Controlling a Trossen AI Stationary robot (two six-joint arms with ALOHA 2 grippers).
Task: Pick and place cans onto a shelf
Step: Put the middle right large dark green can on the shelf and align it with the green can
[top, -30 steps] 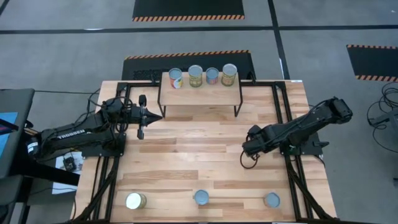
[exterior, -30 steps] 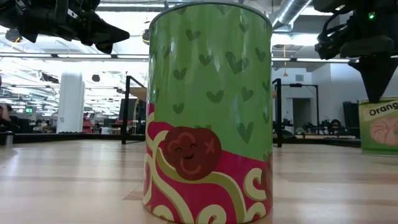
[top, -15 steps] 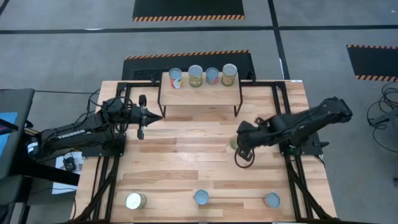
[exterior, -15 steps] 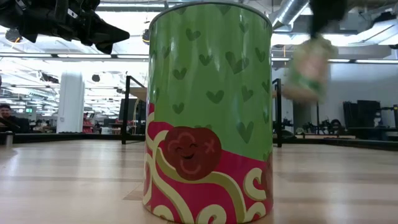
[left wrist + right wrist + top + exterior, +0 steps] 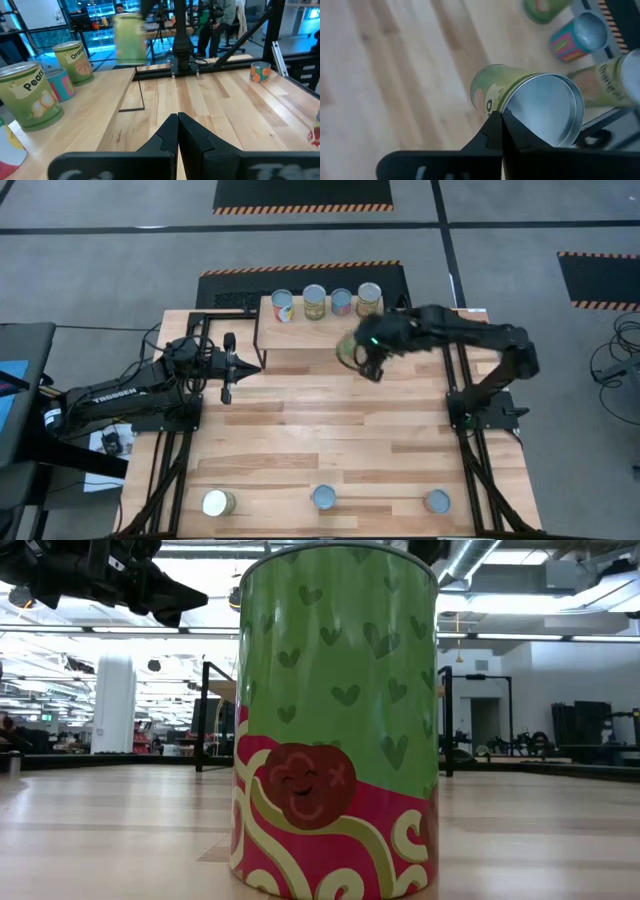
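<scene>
Transport step: right claw (image 5: 362, 352) clamped on a green can (image 5: 349, 349), held above the shelf (image 5: 322, 332) near 4 placed cans. Next, lower and release. Left claw (image 5: 229, 367) waits, fingers together.

- Floor (image 5: 120, 270): grey concrete, crossed by dark seam lines.
- Black floor mats (image 5: 303, 193) edged with orange-black hazard striping (image 5: 303, 209); another at far right.
- Desk (image 5: 320, 440): light wood planks, on a black metal frame (image 5: 456, 360).
- Low view: open workshop hall, ceiling strip lights (image 5: 60, 630), silvery ducting (image 5: 475, 555), white pillar (image 5: 113, 705).
- Left wrist view: people (image 5: 220, 22) standing beyond the desk, blue-lit screens (image 5: 95, 10) behind.
</scene>
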